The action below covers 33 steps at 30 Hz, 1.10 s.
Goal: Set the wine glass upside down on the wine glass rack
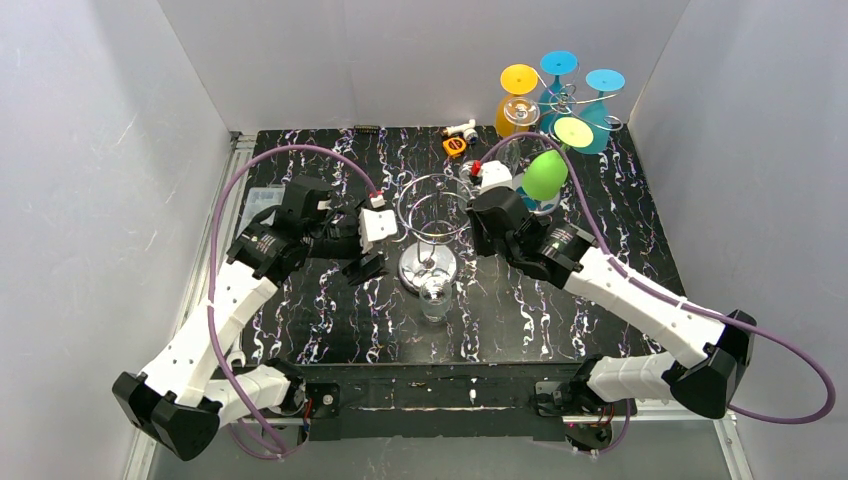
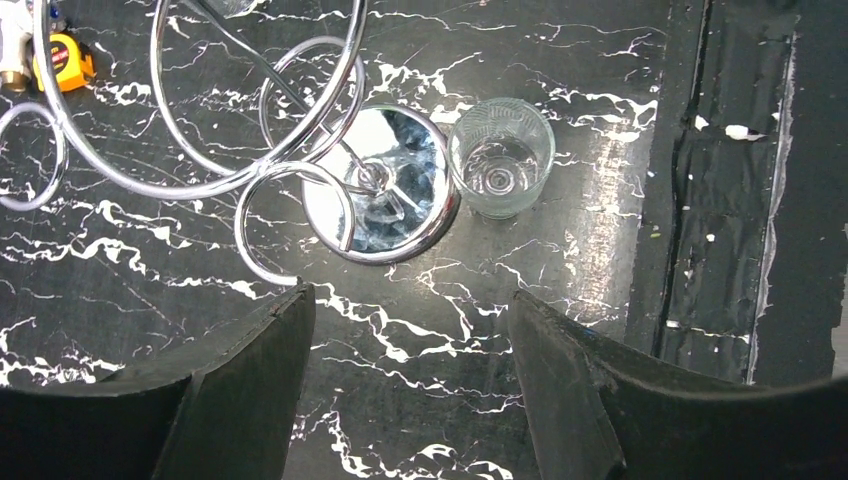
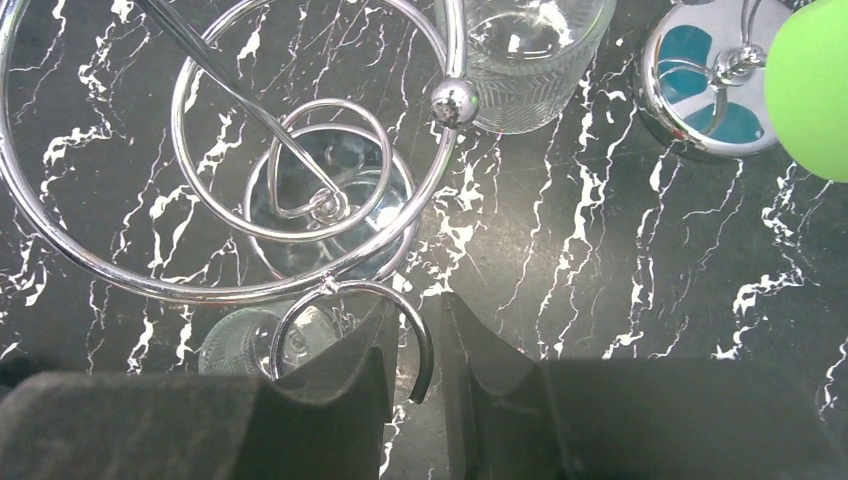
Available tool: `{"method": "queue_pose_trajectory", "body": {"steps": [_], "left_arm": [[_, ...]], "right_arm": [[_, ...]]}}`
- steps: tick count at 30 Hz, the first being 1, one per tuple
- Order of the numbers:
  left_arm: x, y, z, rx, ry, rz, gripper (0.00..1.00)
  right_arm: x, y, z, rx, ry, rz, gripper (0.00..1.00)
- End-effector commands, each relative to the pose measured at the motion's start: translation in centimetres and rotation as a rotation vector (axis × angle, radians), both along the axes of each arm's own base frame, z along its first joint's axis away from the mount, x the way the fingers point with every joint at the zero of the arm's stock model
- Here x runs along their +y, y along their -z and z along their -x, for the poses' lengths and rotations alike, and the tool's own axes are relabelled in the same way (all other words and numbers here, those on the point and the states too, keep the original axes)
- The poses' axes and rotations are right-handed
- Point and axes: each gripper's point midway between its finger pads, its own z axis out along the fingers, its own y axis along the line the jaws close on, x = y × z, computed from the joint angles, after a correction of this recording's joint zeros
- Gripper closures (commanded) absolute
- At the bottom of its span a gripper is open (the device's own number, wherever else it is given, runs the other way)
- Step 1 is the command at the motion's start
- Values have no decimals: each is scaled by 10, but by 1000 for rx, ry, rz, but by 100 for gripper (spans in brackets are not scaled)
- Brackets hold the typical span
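top view: wine glass [image 1: 436,300] upright on the black marbled table [image 1: 330,320], mouth up, just in front of the round base of the chrome rack [image 1: 428,266], not hung on it. left gripper [image 1: 363,266] high above the table at the left of that base, near the glass yet apart from it. right gripper [image 1: 472,222] at the rack's right side, farther from the glass. at the back right, a second rack [image 1: 565,100] hung with coloured glasses, a green glass [image 1: 545,175] nearest.

left wrist view: left gripper [image 2: 410,300] with jaws wide apart, only bare table between them. wine glass [image 2: 500,157] ahead of the fingertips, a little toward the right finger, well outside the jaws, just beside the round base of the rack [image 2: 400,200]; touching or not, cannot tell.

right wrist view: right gripper [image 3: 423,310] with jaws a narrow slot apart, clamped on nothing; lowest chrome curl of the rack [image 3: 330,205] across that slot, thinner than the gap. wine glass [image 3: 240,345] left of the left finger, partly hidden behind it, outside the jaws. farther ahead, another clear glass [image 3: 525,55], the mirrored base of the second rack [image 3: 700,100] and the green glass [image 3: 810,90].
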Motion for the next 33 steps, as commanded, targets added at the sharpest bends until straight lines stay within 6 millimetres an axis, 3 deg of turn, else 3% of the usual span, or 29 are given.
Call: {"method": "queue_pose_trajectory", "body": {"steps": [1, 6, 10, 12, 14, 15, 17, 18, 21, 27, 33], "left_arm": [[-8, -13, 14, -4, 63, 38, 31], [-13, -11, 25, -26, 115, 35, 31], [1, -20, 32, -51, 36, 34, 30], [15, -28, 36, -57, -51, 43, 28], [27, -30, 42, -64, -126, 58, 16], [35, -32, 42, -78, -188, 73, 3], [63, -37, 40, -111, -365, 72, 2], [72, -35, 45, -107, -392, 55, 2], [94, -29, 61, -95, -454, 26, 2], [110, -23, 78, -89, -470, -2, 2], [124, -23, 79, -93, -556, -1, 2]], "right_arm": [[-12, -26, -15, -95, 38, -11, 71], [-16, -32, -14, -108, 25, -6, 69], [-25, -50, -1, -107, -4, -23, 36], [-29, -68, 10, -107, -22, -59, 30], [-26, -79, 22, -83, -58, -102, 27], [-19, -75, 34, -51, -84, -115, 26], [15, -39, 79, -13, -156, -51, 24], [30, -33, 95, -22, -173, -46, 24], [63, -11, 118, -15, -196, -107, 28], [96, 25, 134, -5, -282, -30, 29], [109, 50, 128, -42, -316, 21, 30]]}}
